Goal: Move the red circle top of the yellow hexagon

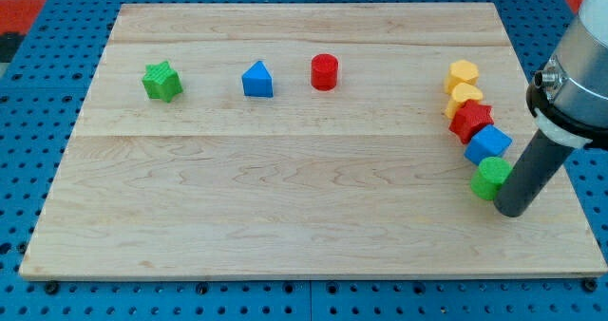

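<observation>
My tip [510, 213] sits near the board's right edge, low in the view, touching or just beside the green block [491, 178] on its right side. There is no claw on this rig, only the dark rod [528, 174], which leans up and to the view's right into the grey arm housing [581, 69]. From the green block a tight chain climbs toward the view's top: a blue cube [488, 143], a red star [471, 120], then two yellow blocks, the lower [465, 97] a heart and the upper the yellow hexagon [463, 74]. The red circle [325, 71] stands well apart toward the view's left, beside a blue triangular block [257, 79]; a green star [162, 81] lies farther left on the wooden board [285, 198].
</observation>
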`<state>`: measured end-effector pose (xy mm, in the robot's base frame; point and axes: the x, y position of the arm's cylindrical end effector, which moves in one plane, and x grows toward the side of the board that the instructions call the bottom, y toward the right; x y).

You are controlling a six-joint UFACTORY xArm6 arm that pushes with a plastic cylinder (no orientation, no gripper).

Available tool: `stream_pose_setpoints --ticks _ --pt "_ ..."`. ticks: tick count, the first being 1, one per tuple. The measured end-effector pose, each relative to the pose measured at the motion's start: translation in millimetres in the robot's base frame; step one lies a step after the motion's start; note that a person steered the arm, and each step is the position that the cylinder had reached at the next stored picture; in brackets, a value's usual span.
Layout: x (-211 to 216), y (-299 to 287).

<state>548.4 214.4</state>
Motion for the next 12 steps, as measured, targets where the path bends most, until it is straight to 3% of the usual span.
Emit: stream_pose_setpoints --ticks 1,2,3,4,6,8,10,12 --pt "17 -26" --pt "2 -120" --pt "-48 -201" --pt "-115 -210" --pt "-210 -216" --pt "-244 -151" --pt "-264 -202" --pt "-268 -95"
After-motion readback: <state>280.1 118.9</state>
